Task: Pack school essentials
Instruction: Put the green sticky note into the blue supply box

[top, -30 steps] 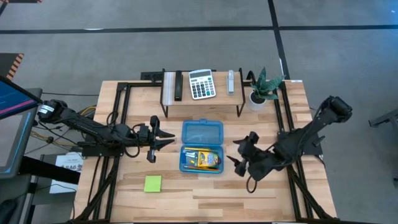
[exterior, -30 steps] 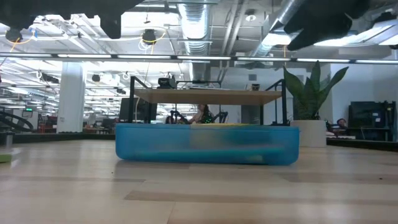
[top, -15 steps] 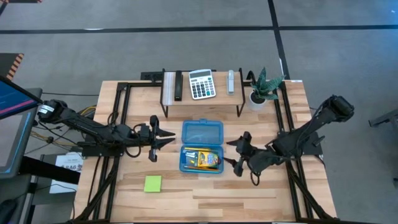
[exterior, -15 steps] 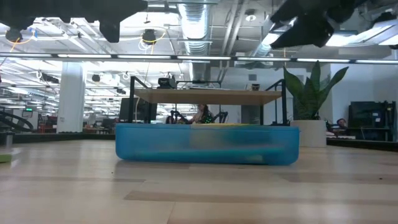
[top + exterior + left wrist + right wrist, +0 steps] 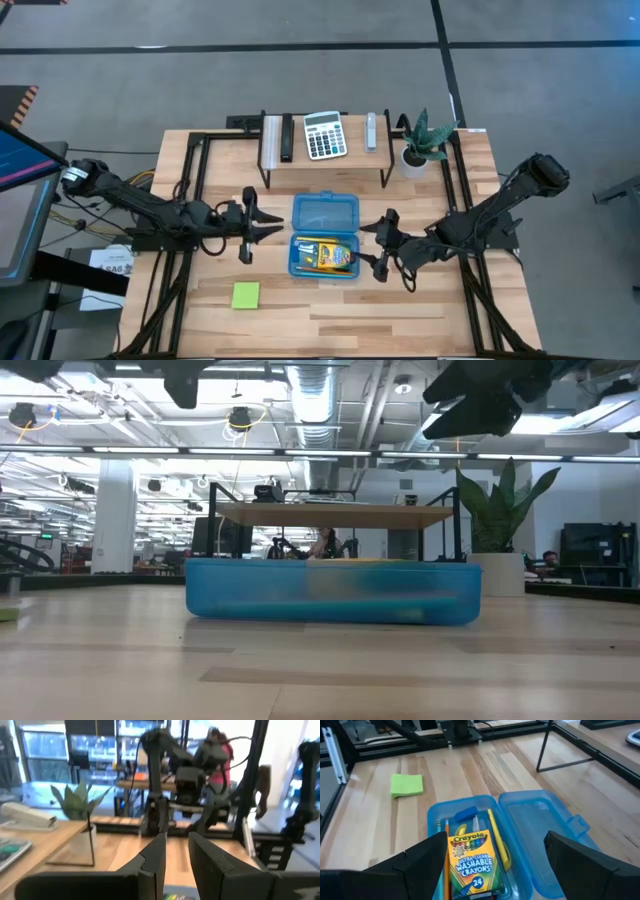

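A blue pencil case (image 5: 325,236) lies open on the table, its lid (image 5: 540,827) flat toward the far edge. Its tray holds the crayon box (image 5: 472,865), a blue eraser (image 5: 466,814) and pencils (image 5: 442,830). I cannot make out the scissors. The lime sticky-note pad (image 5: 246,295) lies flat on the table, near and left of the case. My right gripper (image 5: 378,247) hovers open just right of the case, its fingers wide apart. My left gripper (image 5: 270,226) hovers left of the case with only a narrow gap between its fingers (image 5: 155,855).
A raised shelf (image 5: 325,160) at the far edge carries the calculator (image 5: 324,134), a black bar (image 5: 286,138) and a grey item (image 5: 371,130). The potted plant (image 5: 420,140) stands at the far right. Black frame rails run along both table sides. A person (image 5: 220,755) shows beyond the table.
My right gripper has moved toward the table's left, closing in on the right side of the pencil case, and stayed open. The case, its contents and the sticky-note pad have not moved.
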You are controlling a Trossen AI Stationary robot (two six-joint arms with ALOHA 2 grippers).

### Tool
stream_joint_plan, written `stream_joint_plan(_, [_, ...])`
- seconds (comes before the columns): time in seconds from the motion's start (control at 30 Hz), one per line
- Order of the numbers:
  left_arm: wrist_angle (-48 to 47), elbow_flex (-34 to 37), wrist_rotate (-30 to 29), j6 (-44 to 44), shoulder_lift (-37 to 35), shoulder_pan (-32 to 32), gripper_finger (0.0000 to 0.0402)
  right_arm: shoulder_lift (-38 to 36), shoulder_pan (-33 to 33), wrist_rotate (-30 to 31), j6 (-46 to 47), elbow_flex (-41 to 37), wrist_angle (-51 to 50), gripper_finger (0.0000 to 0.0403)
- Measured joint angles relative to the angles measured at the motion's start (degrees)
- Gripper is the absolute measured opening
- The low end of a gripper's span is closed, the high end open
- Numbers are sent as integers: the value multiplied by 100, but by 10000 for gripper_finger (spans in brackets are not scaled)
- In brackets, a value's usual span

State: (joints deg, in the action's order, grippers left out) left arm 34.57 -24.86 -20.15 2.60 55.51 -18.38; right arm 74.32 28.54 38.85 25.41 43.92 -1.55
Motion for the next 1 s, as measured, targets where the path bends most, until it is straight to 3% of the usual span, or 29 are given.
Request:
stream_joint_plan(0.33, [-2671,-862,-286,631,0,-637,72,0,-62,-300,1,0,-141,358])
stream_joint_plan(0.53, [-3877,-958,-1201,1511,0,-1579,66,0,-62,-457,2,0,-145,358])
stream_joint_plan(0.73, [-4313,-958,-2298,2457,166,-2693,44,0,-62,-463,2,0,-144,358])
stream_joint_plan(1.0, [-4323,-960,-2450,3574,893,-3414,32,0,-62,-463,2,0,-142,358])
